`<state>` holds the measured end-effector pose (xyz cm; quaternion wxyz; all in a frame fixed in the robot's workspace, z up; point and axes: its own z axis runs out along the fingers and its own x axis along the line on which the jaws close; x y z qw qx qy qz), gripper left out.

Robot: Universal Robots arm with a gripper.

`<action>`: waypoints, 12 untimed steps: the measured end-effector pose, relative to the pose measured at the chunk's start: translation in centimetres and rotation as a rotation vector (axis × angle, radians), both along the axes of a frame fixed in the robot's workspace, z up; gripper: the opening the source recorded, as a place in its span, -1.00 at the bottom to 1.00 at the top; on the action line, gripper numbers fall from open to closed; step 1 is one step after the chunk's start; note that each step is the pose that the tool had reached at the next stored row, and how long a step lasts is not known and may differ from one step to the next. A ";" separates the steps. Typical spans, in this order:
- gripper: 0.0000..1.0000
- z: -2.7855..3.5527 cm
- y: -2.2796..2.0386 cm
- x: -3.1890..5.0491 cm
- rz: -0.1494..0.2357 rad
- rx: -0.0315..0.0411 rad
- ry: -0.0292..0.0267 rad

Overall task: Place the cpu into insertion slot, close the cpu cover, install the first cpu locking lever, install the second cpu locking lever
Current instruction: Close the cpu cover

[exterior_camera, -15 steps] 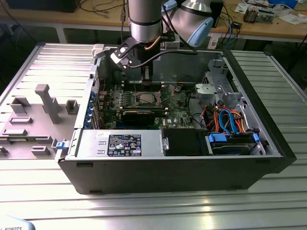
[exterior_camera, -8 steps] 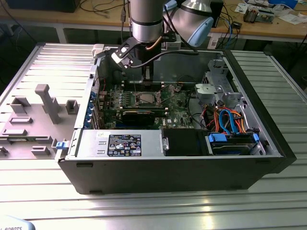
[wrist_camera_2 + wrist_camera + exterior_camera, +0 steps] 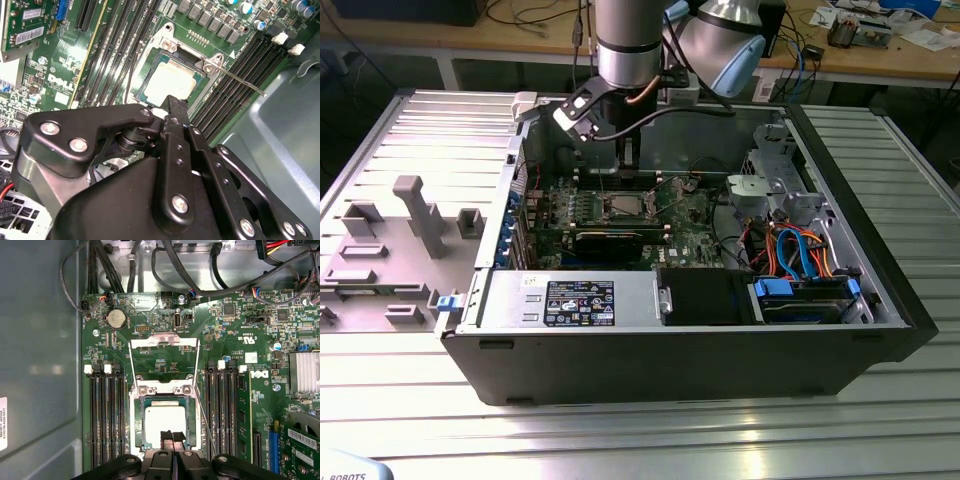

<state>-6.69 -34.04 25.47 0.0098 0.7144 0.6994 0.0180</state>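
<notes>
Cpu (image 3: pixel 165 421), silvery square, sits flat in insertion slot (image 3: pixel 135 436).

Clear room lies above the cpu (image 3: pixel 164 422), seated in the insertion slot (image 3: pixel 135 425). The gripper (image 3: pixel 172 436), tips pressed together, hovers above one edge of the slot. The cpu cover (image 3: pixel 164 338) stands open at the opposite edge. Memory slots (image 3: pixel 105 415) flank the slot on two sides, and a thin lever rod (image 3: pixel 202 412) crosses beside one bank. Cables (image 3: pixel 170 265) crowd the board's edge beyond the cover. The case wall (image 3: pixel 40 365) bounds the other bank.
</notes>
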 end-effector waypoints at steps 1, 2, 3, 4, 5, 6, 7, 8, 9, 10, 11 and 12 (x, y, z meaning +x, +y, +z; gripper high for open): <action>-0.79 0.11 0.00 0.00 0.000 -0.0001 -0.0001; -0.79 0.37 0.00 0.00 0.000 -0.0003 0.0000; -0.79 0.63 0.00 0.00 0.000 -0.0004 0.0000; -0.79 0.84 0.00 0.00 0.000 -0.0004 0.0000; -0.79 0.95 0.00 0.00 0.000 -0.0004 0.0000; -0.79 1.09 0.00 0.00 0.000 -0.0004 -0.0001; -0.79 1.16 0.00 0.00 0.000 -0.0004 0.0000; -0.79 1.24 0.00 0.00 0.000 -0.0004 -0.0001; -0.79 1.38 0.00 0.00 0.000 -0.0003 -0.0001; -0.79 1.48 0.00 0.00 0.000 -0.0003 -0.0001; -0.79 1.48 0.00 0.00 0.000 -0.0002 -0.0002; -0.79 1.48 0.00 0.00 0.000 -0.0001 -0.0002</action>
